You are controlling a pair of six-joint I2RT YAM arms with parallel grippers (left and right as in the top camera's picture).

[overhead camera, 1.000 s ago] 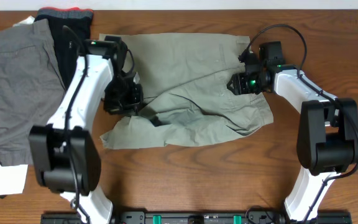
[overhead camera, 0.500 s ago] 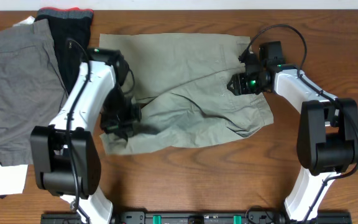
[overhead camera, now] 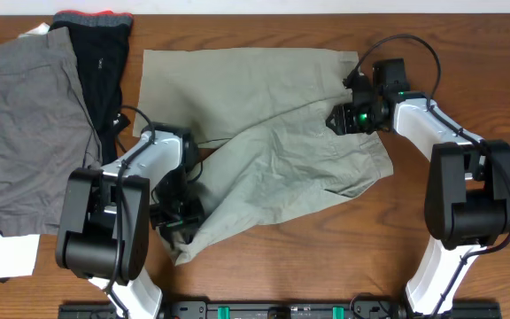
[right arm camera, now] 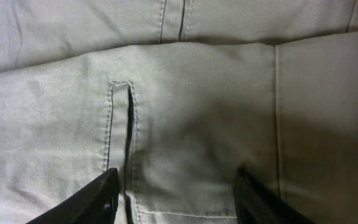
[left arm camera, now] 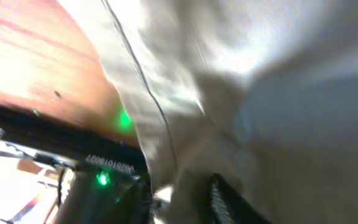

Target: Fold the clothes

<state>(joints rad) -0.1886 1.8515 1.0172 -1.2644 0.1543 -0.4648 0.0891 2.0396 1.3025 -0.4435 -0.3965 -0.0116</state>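
Observation:
The khaki-beige shorts (overhead camera: 264,97) lie spread across the middle of the table, with the left part drawn toward the front into a point. My left gripper (overhead camera: 177,221) is at that point near the front edge, opening to let go of a bunch of the shorts' fabric. In the left wrist view the cloth (left arm camera: 278,93) covers the middle and right of the frame and runs between the fingers (left arm camera: 191,199). My right gripper (overhead camera: 336,118) rests on the right side of the shorts. In the right wrist view its fingers (right arm camera: 176,199) are open, spread over flat fabric (right arm camera: 197,93) beside a stitched slit.
Darker grey shorts (overhead camera: 25,124) lie at the far left. A black garment with a red waistband (overhead camera: 96,53) lies at the back left beside them. A white sheet (overhead camera: 3,255) sits at the front left corner. Brown tabletop (overhead camera: 326,257) shows in front of the shorts.
My left gripper has moved from the shorts' left-middle toward the front edge, dragging the left part of the shorts with it. The right gripper has stayed in place.

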